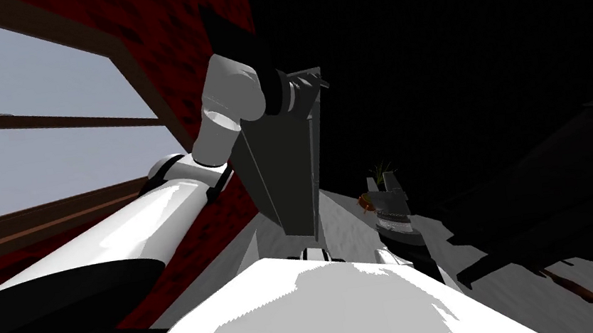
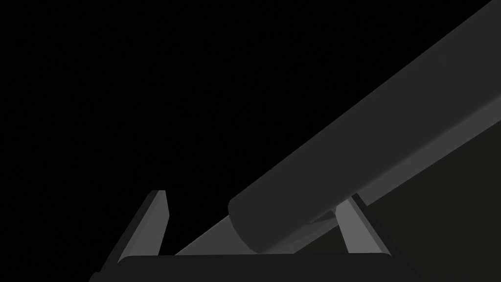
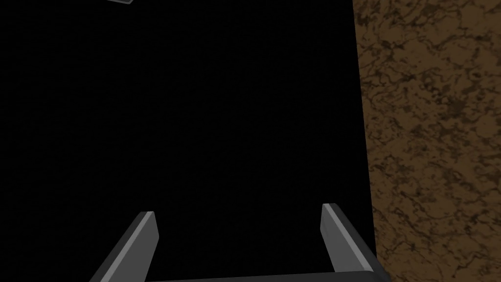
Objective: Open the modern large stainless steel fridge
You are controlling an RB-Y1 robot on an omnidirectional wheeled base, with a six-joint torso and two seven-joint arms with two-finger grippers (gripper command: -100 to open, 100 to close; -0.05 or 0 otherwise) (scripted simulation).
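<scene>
A dark grey slab, the fridge door [image 1: 285, 169], stands edge-on ahead of me beside the red wall. My left arm reaches up to its top corner, where the left gripper [image 1: 303, 92] sits. In the left wrist view a thick dark grey bar, the handle [image 2: 372, 127], runs slantwise and ends between the fingers. The left gripper [image 2: 259, 198] is open, with the bar's end close against one finger [image 2: 354, 225] and a wide gap to the other. My right gripper [image 3: 239, 215] is open with nothing between its fingers, facing a black area.
A red brick wall [image 1: 164, 42] with a brown-framed window [image 1: 17, 126] lies to the left. A grey floor lies around the door's foot, and a small plant [image 1: 382, 172] shows by my right gripper. A brown marbled surface [image 3: 430, 137] lies beside the right gripper.
</scene>
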